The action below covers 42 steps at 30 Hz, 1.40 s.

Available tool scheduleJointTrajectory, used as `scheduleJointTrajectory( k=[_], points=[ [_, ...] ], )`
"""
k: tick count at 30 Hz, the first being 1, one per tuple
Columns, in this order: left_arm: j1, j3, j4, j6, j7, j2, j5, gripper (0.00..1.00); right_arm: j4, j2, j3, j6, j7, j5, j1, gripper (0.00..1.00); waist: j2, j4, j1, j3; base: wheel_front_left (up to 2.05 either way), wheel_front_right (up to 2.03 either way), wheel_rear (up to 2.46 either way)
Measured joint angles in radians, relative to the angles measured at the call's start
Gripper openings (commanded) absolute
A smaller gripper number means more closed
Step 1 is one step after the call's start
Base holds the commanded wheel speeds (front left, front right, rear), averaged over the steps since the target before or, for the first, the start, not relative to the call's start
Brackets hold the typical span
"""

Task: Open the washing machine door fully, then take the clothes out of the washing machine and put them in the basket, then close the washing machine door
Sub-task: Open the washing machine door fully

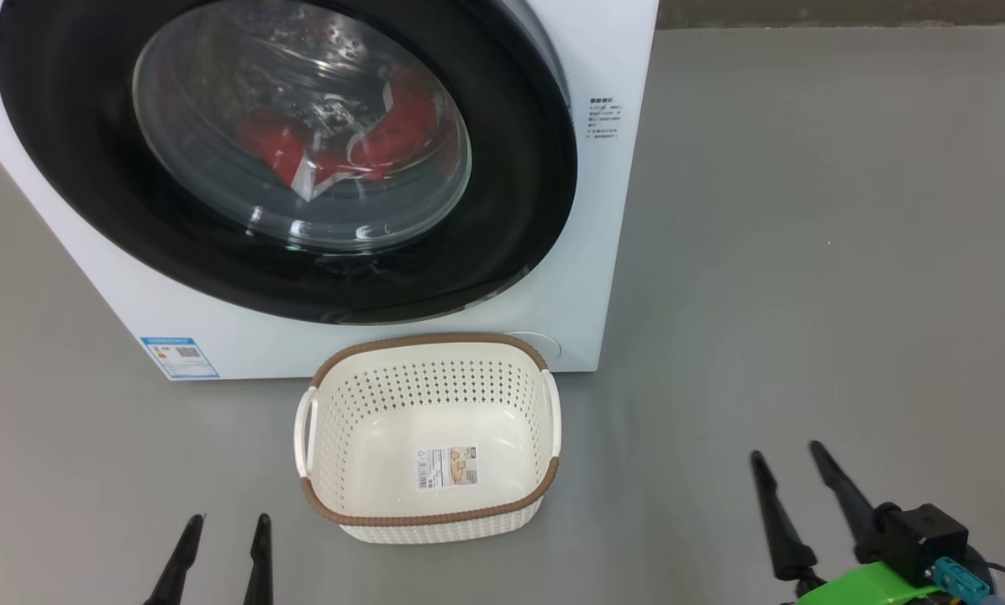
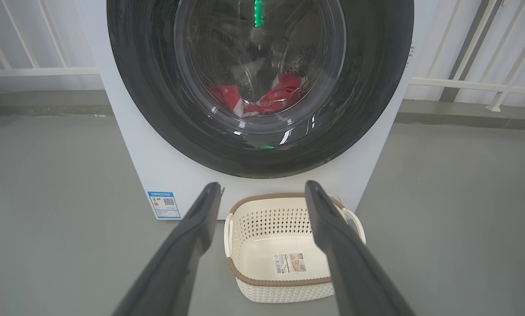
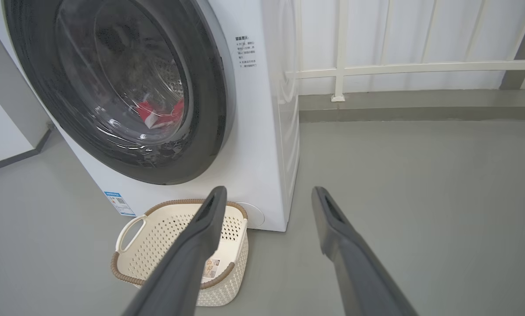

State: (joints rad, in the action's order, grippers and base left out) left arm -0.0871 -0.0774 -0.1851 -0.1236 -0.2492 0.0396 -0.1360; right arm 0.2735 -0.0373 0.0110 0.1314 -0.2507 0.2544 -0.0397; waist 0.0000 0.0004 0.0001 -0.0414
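**Door closed, clothes inside**

The washing machine door [image 1: 91, 168] sits closed on the washing machine [image 1: 553, 294]. The clothes [image 1: 385, 134] lie behind its glass, low in the drum. The basket [image 1: 431, 521] stands on the floor [image 1: 805, 252] just in front of the machine. The left gripper [image 1: 228, 519] and right gripper [image 1: 786, 450] hover apart from it, jaws spread, holding nothing.
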Motion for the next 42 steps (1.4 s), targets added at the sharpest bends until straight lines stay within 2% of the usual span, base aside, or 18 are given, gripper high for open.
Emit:
scheduleJointTrajectory(
  k=[1,2,8,20,28,31,36,42],
  points=[
    [0.0,0.0,0.0,0.0,0.0,0.0,0.0,1.0,-0.011,0.0,0.013,0.0,-0.002,0.015,0.0,0.36,0.0,0.002,0.0,0.001,0.0,0.0,0.0],
    [0.0,0.0,0.0,0.0,0.0,0.0,0.0,1.0,-0.023,0.0,0.031,0.0,-0.002,0.051,0.0,0.0,0.0,0.003,0.0,0.001,0.0,0.0,0.0],
    [0.0,0.004,0.001,0.0,0.0,0.0,-0.006,1.0,-0.089,0.0,0.082,0.0,-0.002,0.217,0.029,0.0,0.0,0.012,0.0,-0.008,0.0,0.0,0.0],
    [0.045,0.043,0.004,-0.002,0.0,0.0,-0.02,1.0,-0.148,-0.014,0.068,0.0,-0.005,0.619,0.356,0.0,0.0,0.052,0.0,-0.088,0.0,0.0,0.0],
    [0.106,0.074,0.003,-0.002,0.0,0.0,-0.062,1.0,-0.155,-0.02,0.066,0.0,-0.005,0.758,0.526,0.0,0.0,0.094,0.0,-0.16,0.0,0.0,0.0],
    [0.136,0.083,0.001,-0.002,0.0,0.0,-0.074,1.0,-0.142,-0.055,0.09,0.0,-0.005,0.809,0.599,0.0,0.0,0.113,0.0,-0.196,0.0,0.0,0.0],
    [0.199,0.111,-0.01,-0.002,0.0,-0.001,-0.097,1.0,-0.079,-0.154,0.141,0.0,-0.004,0.96,0.734,0.0,0.0,0.155,-0.0001,-0.268,0.0,0.0,0.0],
    [0.239,0.128,-0.019,-0.002,0.0,-0.002,-0.123,1.0,-0.007,-0.221,0.19,0.0,0.07,1.137,0.855,0.0,0.0,0.194,0.0,-0.33,0.0,0.0,0.0]
  ],
)
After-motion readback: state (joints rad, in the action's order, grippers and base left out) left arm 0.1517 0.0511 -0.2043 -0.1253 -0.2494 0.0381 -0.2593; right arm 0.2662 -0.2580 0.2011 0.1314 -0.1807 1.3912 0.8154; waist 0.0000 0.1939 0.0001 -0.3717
